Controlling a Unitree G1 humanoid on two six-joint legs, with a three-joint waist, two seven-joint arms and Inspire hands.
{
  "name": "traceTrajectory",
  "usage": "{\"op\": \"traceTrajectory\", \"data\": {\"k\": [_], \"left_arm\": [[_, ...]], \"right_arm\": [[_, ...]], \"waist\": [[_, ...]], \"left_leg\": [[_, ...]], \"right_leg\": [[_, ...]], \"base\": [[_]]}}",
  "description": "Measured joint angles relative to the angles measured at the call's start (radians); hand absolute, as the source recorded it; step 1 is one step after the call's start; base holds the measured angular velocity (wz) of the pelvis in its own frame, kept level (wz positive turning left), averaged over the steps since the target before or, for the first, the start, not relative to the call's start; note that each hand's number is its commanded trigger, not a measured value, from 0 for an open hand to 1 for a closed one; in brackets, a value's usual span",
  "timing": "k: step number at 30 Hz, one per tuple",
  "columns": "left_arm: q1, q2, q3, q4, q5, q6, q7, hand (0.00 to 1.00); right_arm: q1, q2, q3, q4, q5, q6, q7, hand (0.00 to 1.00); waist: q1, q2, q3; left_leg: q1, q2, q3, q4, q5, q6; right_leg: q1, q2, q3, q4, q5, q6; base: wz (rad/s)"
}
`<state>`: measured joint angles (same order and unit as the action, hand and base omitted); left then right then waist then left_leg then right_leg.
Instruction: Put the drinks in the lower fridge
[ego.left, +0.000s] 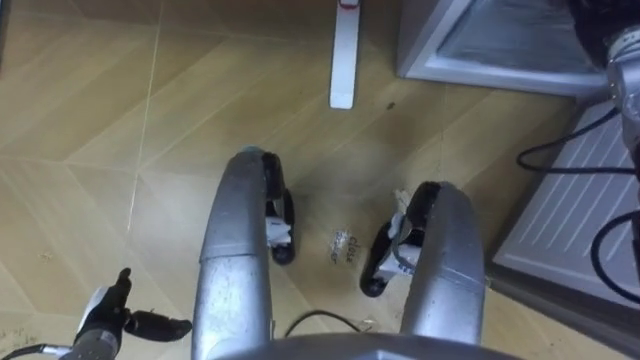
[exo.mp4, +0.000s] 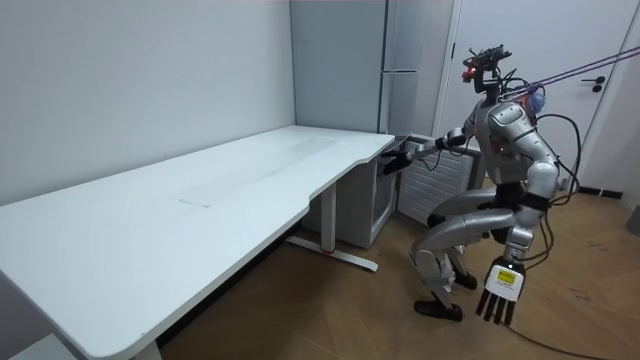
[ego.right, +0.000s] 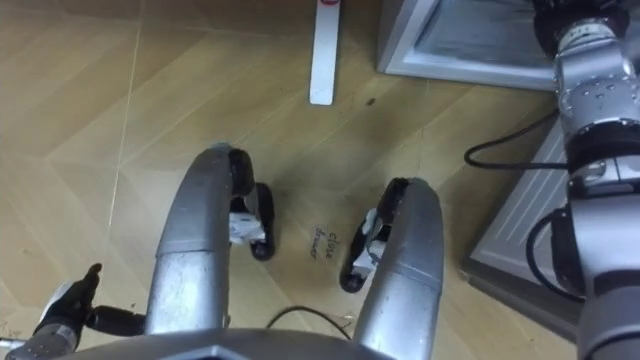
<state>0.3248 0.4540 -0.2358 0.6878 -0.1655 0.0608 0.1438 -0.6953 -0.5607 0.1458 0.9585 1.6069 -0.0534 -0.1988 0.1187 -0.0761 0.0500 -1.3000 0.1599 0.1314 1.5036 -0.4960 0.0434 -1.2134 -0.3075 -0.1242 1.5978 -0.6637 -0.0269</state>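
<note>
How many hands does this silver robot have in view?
2. Its dark left hand hangs open beside its bent legs; its dark right hand reaches forward beside the long white desk's end.

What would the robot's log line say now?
stance: crouched beside tall grey fridge | left hand: open, empty, hanging low | right hand: extended toward fridge's lower part

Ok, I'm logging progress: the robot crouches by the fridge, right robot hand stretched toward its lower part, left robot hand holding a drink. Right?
Not quite: the left robot hand holds nothing; the room view shows it hanging open, fingers straight. The rest stands: crouched by the fridge, right robot hand stretched toward its lower part.
</note>
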Motion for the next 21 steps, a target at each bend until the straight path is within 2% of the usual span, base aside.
{"op": "traceTrajectory", "data": {"k": [6, 10, 14, 18, 21], "left_arm": [[0.006, 0.004, 0.006, -0.003, 0.0, -0.013, -0.001, 0.0], [0.058, 0.004, 0.028, -0.021, 0.0, -0.025, 0.0, 0.0], [0.105, 0.004, 0.049, -0.03, 0.003, -0.025, -0.001, 0.0], [0.109, 0.004, 0.058, -0.007, 0.009, -0.023, -0.002, 0.0], [0.106, 0.004, 0.063, -0.006, 0.003, -0.032, -0.001, 0.0]], "right_arm": [[0.0, 0.0, 0.0, -0.001, 0.0, -0.034, -0.07, 0.0], [0.0, 0.0, -0.005, -0.001, 0.002, -0.046, -0.138, 0.0], [0.001, 0.0, -0.013, -0.007, 0.003, -0.056, -0.184, 0.0], [0.001, -0.003, -0.009, -0.01, -0.003, -0.057, -0.195, 0.0], [0.001, -0.003, -0.008, -0.013, -0.01, -0.059, -0.203, 0.0]], "waist": [[0.029, 0.001, -0.0001], [0.05, 0.003, -0.0008], [0.053, 0.011, -0.0023], [0.065, 0.025, -0.0032], [0.065, 0.034, -0.003]], "left_leg": [[0.014, -0.017, -0.002, -0.014, 0.004, -0.006], [0.04, -0.022, -0.003, -0.04, 0.006, -0.008], [0.061, -0.035, -0.008, -0.086, 0.023, -0.012], [0.089, -0.037, 0.0, -0.13, 0.041, -0.018], [0.115, -0.051, 0.002, -0.207, 0.084, -0.023]], "right_leg": [[0.018, -0.008, -0.007, -0.011, -0.001, 0.002], [0.055, -0.046, -0.04, -0.039, 0.0, 0.004], [0.088, -0.078, -0.074, -0.08, 0.008, 0.007], [0.106, -0.077, -0.081, -0.116, 0.027, 0.006], [0.128, -0.076, -0.1, -0.173, 0.053, -0.002]], "base": [[0.03], [0.03], [0.08], [-0.02], [0.14]]}}
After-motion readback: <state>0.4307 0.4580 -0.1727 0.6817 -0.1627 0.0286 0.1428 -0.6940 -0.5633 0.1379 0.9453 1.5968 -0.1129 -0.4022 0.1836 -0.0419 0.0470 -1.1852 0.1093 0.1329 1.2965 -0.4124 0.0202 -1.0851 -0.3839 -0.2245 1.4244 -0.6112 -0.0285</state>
